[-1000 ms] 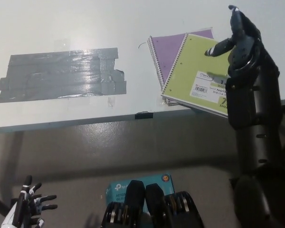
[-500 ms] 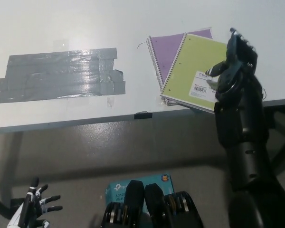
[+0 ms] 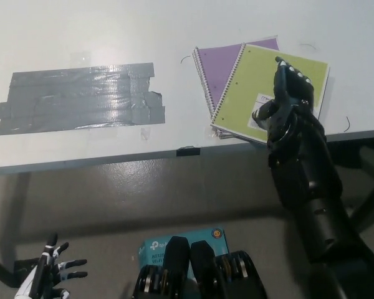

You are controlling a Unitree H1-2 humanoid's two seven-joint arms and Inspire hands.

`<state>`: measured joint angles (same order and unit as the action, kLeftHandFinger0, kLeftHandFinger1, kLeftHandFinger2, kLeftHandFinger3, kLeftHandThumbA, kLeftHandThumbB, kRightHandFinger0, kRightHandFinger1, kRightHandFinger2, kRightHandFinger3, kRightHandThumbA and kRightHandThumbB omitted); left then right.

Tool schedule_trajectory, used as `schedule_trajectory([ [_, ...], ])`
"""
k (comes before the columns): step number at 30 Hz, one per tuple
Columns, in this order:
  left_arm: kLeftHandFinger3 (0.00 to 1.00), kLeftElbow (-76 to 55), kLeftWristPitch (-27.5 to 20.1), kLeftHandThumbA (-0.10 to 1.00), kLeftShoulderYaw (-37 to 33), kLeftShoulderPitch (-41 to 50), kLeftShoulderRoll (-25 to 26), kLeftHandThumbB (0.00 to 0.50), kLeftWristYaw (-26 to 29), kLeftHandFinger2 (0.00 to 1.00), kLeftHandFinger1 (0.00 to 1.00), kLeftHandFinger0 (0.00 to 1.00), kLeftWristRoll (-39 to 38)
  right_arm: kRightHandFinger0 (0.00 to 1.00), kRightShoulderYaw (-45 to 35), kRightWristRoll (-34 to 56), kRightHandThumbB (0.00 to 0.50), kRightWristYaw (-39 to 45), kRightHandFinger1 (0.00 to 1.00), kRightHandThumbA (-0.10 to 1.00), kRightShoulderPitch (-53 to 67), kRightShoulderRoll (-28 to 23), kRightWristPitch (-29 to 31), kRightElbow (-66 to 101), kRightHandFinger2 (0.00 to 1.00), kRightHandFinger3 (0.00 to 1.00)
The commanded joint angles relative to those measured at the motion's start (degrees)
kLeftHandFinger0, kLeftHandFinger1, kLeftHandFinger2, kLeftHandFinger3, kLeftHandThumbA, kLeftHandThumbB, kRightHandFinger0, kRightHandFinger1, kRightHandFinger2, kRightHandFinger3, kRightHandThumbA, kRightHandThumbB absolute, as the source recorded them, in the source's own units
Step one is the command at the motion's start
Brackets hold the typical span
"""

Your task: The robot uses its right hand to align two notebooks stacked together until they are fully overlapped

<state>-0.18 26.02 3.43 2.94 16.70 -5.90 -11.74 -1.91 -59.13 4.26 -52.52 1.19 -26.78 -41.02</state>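
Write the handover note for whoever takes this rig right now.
Right hand: black, open, fingers spread over the green notebook, pressing nothing clearly.
Left hand: white, open, resting low at the lower left, away from the table.
Notebooks: green one lies tilted on the purple notebook, near the table's front edge.
Done: nothing aligned yet.
Left: turn and slide the green notebook until both overlap fully.

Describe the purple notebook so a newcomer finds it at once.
On the white table, look right of the grey tape patch to the two spiral notebooks near the front edge. The purple notebook lies underneath, showing at the upper left. The green notebook on top is skewed, under the black right hand.
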Motion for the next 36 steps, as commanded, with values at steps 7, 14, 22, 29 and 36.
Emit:
schedule_trajectory([
  [7,1.0,-1.7,0.5,1.0,-0.8,-1.0,1.4,0.458,-2.4,0.72,0.67,0.47,1.0,1.0,6.4,5.6,0.396,0.5,1.0,1.0,3.9,-2.7,-0.1,-0.5,1.0,1.0],
  [14,1.0,-1.0,0.1,1.0,-0.8,-1.6,1.3,0.45,-2.9,0.71,0.63,0.43,0.9,1.0,9.1,6.7,0.4,1.2,1.0,1.0,5.4,-2.3,-0.1,-0.8,1.0,1.0],
  [22,1.0,-1.8,0.6,1.0,-1.0,-1.5,1.1,0.472,-3.6,0.72,0.63,0.42,0.8,1.0,9.4,5.4,0.383,3.7,1.0,1.0,7.1,-1.3,-0.1,-0.7,1.0,1.0],
  [29,1.0,-2.0,0.4,1.0,-0.9,-1.5,1.1,0.492,-3.9,0.73,0.63,0.37,0.8,1.0,9.5,4.1,0.37,5.0,1.0,1.0,8.1,-2.4,-0.1,-2.5,1.0,1.0],
  [36,1.0,-1.4,-0.3,1.0,-1.1,-1.8,1.4,0.499,-4.9,0.72,0.62,0.35,1.2,1.0,10.3,4.3,0.431,10.0,1.0,1.0,8.9,-4.7,-0.1,-3.0,1.0,1.0],
])
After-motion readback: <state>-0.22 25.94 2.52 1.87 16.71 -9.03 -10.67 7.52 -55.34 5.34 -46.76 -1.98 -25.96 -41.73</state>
